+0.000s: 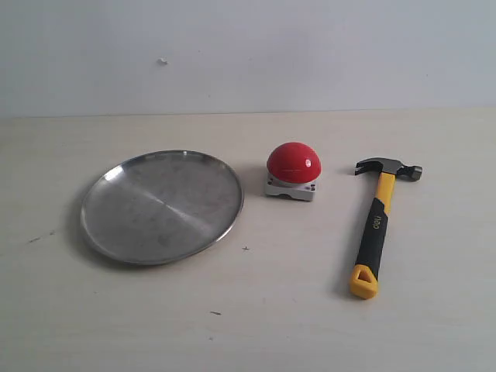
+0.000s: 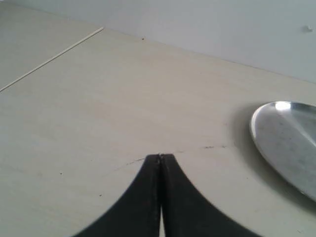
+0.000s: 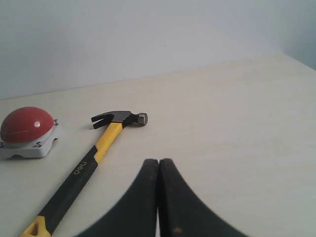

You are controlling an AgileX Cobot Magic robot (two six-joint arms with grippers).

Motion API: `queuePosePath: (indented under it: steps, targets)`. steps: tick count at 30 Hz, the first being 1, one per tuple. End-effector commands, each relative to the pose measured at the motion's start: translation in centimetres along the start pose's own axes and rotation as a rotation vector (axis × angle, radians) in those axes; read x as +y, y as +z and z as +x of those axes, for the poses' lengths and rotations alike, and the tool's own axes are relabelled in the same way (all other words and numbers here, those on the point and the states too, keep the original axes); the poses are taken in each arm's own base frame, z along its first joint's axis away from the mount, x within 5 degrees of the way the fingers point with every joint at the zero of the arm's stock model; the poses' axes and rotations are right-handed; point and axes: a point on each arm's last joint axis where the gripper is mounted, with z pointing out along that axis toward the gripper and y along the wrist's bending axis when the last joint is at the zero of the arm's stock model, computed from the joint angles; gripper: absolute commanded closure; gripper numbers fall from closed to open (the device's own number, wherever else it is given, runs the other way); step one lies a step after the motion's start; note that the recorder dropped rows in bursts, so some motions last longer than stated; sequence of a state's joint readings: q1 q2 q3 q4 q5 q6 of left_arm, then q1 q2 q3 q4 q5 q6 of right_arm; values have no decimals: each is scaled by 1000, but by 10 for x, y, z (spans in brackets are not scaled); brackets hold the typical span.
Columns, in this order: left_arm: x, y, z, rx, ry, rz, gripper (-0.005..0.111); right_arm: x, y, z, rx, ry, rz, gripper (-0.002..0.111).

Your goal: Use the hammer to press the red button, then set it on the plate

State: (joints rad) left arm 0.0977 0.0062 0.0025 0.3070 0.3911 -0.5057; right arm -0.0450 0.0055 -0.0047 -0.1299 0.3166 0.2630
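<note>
Both grippers, left (image 2: pixel 160 157) and right (image 3: pixel 158 161), closed, empty.

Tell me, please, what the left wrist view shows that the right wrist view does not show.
Only the left wrist view shows the plate, partly cut off at the picture's edge, and the left tool, shut with nothing in it. Only the right wrist view shows the hammer lying flat, the red button near its head but apart from it, and the right tool, also shut and empty. Both share the pale table and the plain wall behind it.
</note>
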Motion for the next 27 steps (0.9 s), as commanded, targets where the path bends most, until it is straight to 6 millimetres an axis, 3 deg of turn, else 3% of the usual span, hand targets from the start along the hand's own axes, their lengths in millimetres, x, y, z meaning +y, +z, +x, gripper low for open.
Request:
queuePosePath:
  steps: [1,6,11,18,20,22,24,27]
  targets:
    - [0,-1,-1,-11,-6,5,107,0,0,0,-13,-1,-1,108]
    - [0,-1,-1,-11,-6,5,107,1,-1,-9,-113,-51,-10,108]
    - [0,-1,-1,-11,-6,5,107,7,-6,-31,-334,493,-170,108]
    - [0,-1,-1,-11,-6,5,107,4,-16,-51,-570,623,-245,108]
    - [0,-1,-1,-11,-6,5,107,7,-25,-74,-643,601,-264,108]
    - [0,-1,-1,-11,-6,5,107,14,-25,-115,-583,528,-234,108]
    - [0,-1,-1,-11,-6,5,107,26,4,-165,-353,346,-150,108]
    - [0,-1,-1,-11,-6,5,107,42,58,-208,56,139,-105,108]
